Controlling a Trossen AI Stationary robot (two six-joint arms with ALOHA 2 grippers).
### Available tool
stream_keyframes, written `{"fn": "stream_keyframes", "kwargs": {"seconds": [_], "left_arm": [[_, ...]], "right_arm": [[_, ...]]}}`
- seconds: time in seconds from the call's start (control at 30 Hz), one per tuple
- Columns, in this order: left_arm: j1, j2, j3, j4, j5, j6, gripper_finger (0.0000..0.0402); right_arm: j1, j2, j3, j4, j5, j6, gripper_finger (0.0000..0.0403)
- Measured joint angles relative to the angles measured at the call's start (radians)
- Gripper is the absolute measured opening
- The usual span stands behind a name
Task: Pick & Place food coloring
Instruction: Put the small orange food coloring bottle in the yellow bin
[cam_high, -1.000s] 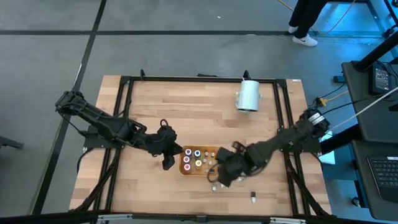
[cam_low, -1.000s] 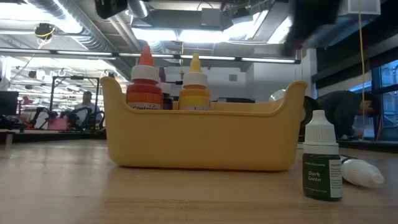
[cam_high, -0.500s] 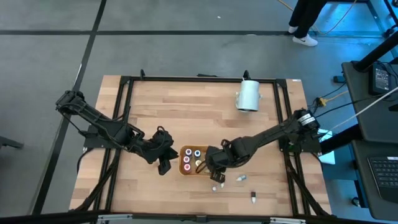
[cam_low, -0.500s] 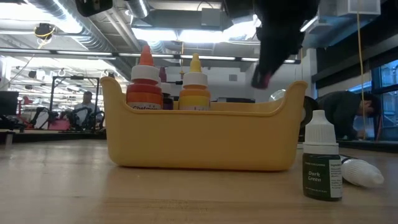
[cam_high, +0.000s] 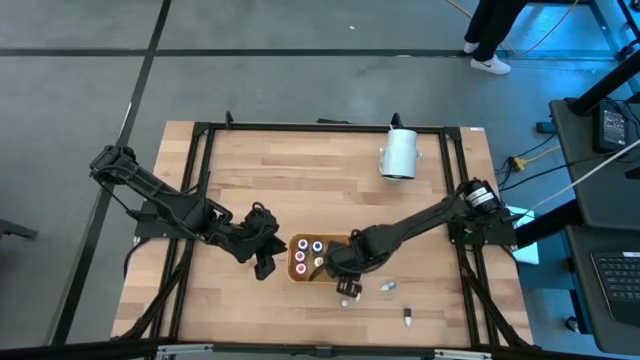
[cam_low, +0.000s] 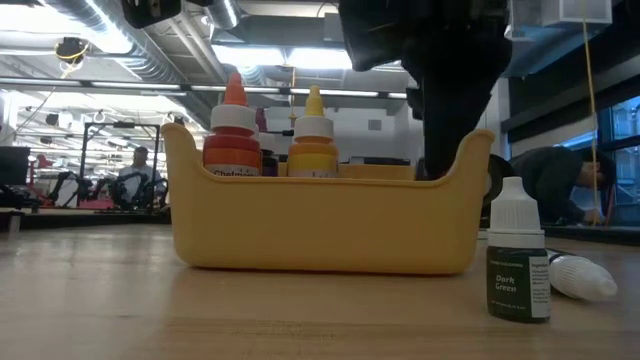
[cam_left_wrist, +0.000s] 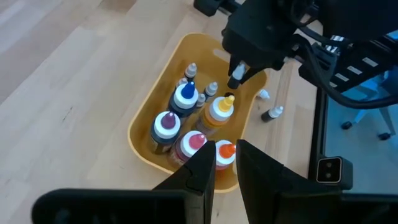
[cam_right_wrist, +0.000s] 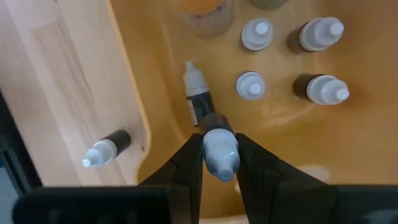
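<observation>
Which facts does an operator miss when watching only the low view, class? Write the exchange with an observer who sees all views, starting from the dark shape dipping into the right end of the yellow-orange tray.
Operator: Is that dark shape carrying a bottle?
Observer: Yes. The right wrist view shows the right claw shut on a small dark bottle with a pale cap, over the tray floor.
Operator: Is the spot under it free?
Observer: Not quite. A lying bottle rests on its side on the tray floor just ahead of the held one.
Operator: Where is the other arm?
Observer: The high view shows the left claw just off the opposite end of the tray.
</observation>
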Motion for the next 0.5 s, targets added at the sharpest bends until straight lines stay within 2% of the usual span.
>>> {"fn": "stream_keyframes", "kwargs": {"seconds": [0.5], "left_arm": [[0.000, 0.000, 0.000, -0.003, 0.001, 0.010, 0.0059]], "right_arm": [[-0.026, 0.018, 0.001, -0.007, 0.003, -0.099, 0.0082]]}}
